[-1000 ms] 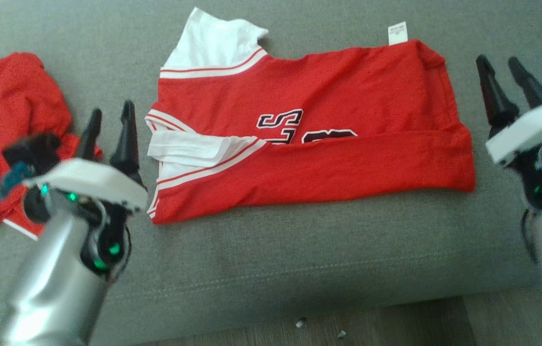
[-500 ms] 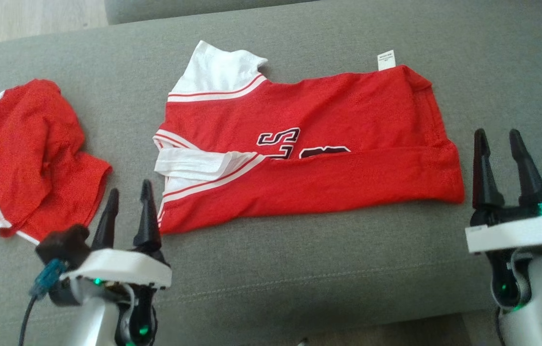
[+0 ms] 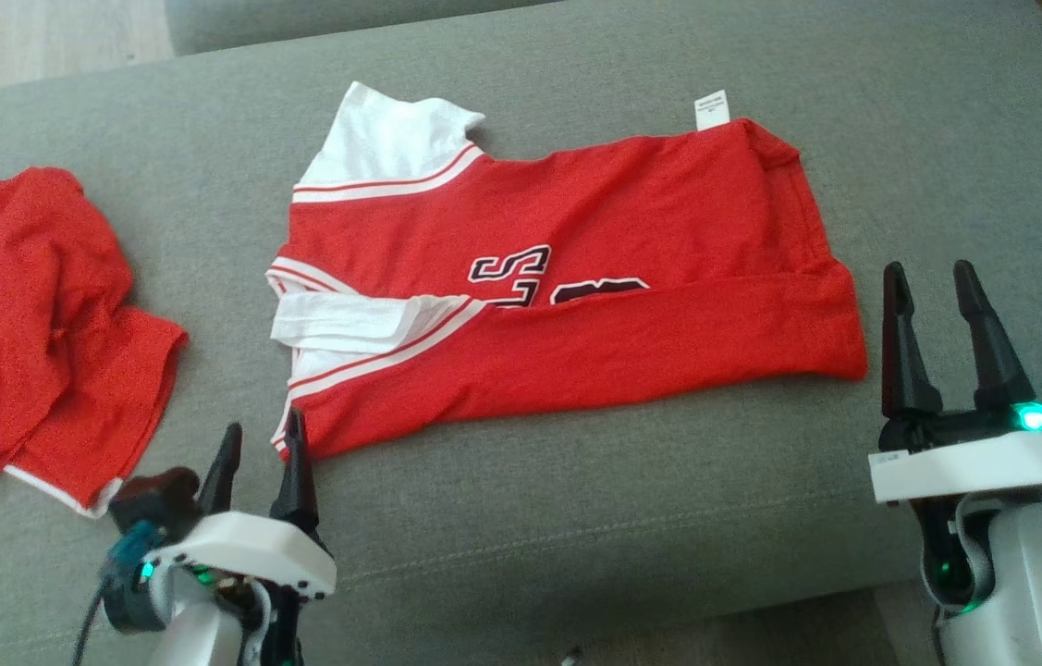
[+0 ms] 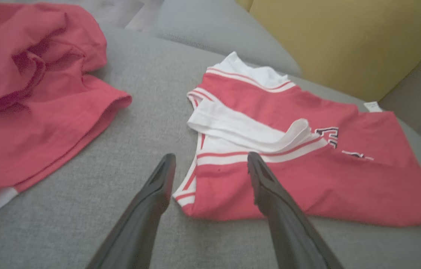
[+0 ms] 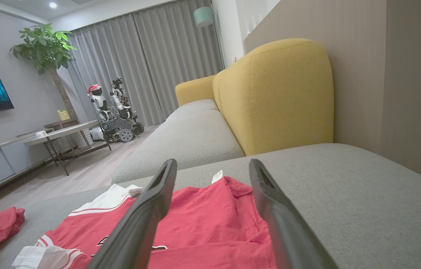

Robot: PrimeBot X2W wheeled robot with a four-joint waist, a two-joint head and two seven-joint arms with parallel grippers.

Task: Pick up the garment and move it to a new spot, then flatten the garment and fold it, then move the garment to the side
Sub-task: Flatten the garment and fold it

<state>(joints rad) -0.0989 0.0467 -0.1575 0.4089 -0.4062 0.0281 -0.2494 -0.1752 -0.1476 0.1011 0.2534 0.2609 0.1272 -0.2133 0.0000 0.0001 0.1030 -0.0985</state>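
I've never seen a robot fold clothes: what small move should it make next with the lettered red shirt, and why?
Probably ease the left gripper forward and down onto the shirt's near left corner: both it and the right gripper are open and empty, and that corner of the half-folded shirt lies just ahead of its fingers.

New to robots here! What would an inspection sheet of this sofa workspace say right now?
Surface: grey sofa cushion, seam along the front.
Job's things: red-and-white jersey, spread sideways, near long edge folded over, one white sleeve tucked across.
Clutter: crumpled red garment to the left, apart from the jersey.
Grippers: left gripper open, empty, at the jersey's near left corner; right gripper open, empty, beside its right edge.
Cables: cable with blue plug at the left wrist.
Surroundings: yellow backrest, grey curtains, plant, another robot.
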